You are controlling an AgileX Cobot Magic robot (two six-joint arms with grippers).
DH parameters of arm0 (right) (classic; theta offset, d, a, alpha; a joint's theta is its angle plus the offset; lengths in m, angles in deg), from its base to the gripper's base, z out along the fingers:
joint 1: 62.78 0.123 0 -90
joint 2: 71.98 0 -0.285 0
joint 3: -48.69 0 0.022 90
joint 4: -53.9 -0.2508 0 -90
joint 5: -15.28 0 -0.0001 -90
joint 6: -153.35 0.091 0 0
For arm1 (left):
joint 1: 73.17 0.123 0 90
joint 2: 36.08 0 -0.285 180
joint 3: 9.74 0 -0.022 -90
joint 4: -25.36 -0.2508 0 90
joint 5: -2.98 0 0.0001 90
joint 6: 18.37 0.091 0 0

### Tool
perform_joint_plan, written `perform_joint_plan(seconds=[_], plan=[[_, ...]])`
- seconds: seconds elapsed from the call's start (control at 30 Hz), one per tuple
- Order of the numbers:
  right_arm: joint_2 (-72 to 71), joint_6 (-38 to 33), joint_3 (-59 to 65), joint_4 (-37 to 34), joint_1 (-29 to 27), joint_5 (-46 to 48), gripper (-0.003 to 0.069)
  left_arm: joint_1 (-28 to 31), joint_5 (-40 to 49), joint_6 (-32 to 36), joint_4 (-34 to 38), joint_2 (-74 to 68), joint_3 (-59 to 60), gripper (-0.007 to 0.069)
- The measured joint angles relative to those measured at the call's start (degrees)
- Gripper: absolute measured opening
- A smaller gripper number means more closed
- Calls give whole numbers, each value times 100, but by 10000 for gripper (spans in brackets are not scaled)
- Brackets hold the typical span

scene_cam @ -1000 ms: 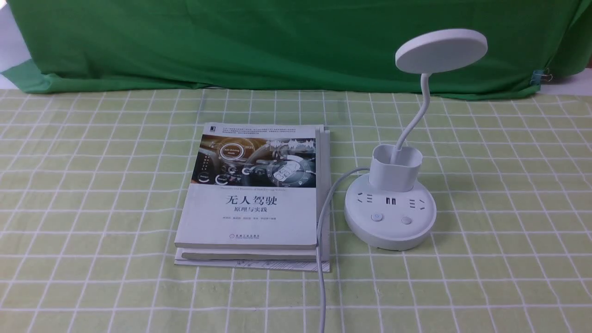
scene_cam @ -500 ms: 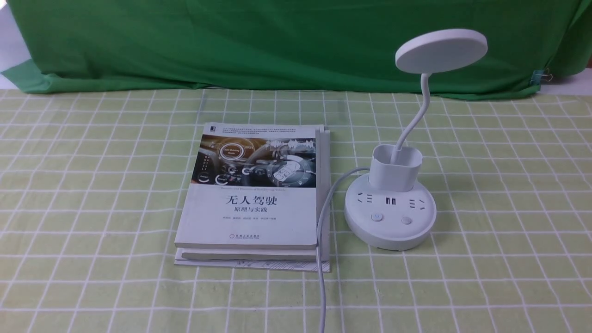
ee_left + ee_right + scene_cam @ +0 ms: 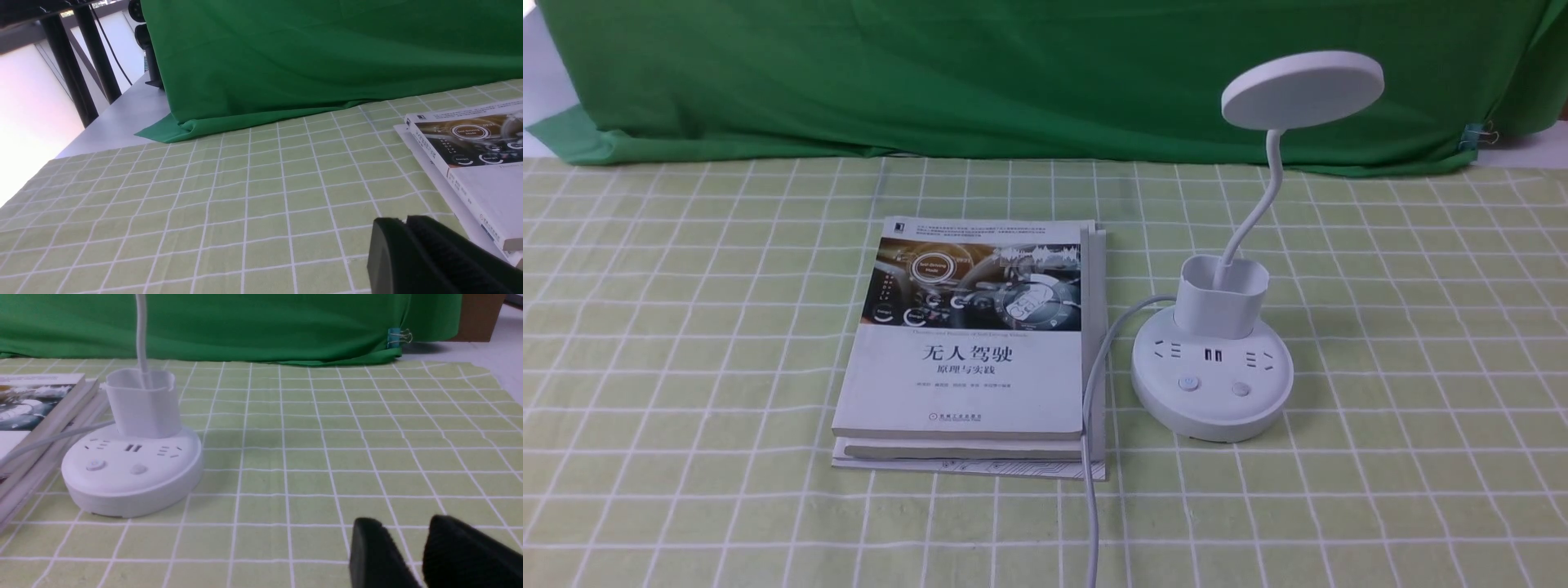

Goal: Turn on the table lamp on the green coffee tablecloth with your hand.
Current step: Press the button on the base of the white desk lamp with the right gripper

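Front view: lamp (image 3: 1211, 384) upright on checked tablecloth (image 3: 686, 327), right of stacked books (image 3: 968, 392), buttons (image 3: 1190, 383) facing the robot for an easy press | right end effector (image 3: 402, 528) slightly spread, low, nearer the base | left end effector (image 3: 404, 223) seemingly pressed together, idle beside books.

Dark green backdrop cloth (image 3: 1013, 73), grey tabletop (image 3: 122, 118), black stand posts (image 3: 90, 61), bright white wall (image 3: 24, 122)

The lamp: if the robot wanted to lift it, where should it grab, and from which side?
Probably the cup above the base, from the right: it stands upright with graspable walls, while the neck is thin and bendy, the base wide, and books and cord crowd its left.
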Motion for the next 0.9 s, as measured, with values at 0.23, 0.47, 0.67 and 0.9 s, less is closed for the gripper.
perform_joint_plan(seconds=[0.23,0.47,0.67,0.9], plan=[[0,567,0,-3,0,-136,245,0,0,0,0,0,0,20],[0,2037,0,-22,0,-861,245,0,0,-1,0,0,0,20],[0,3682,0,-44,0,-1539,245,0,0,-1,0,0,0,21],[26,3854,-19,-48,12,-1560,130,0,0,-1,0,0,0,22]])
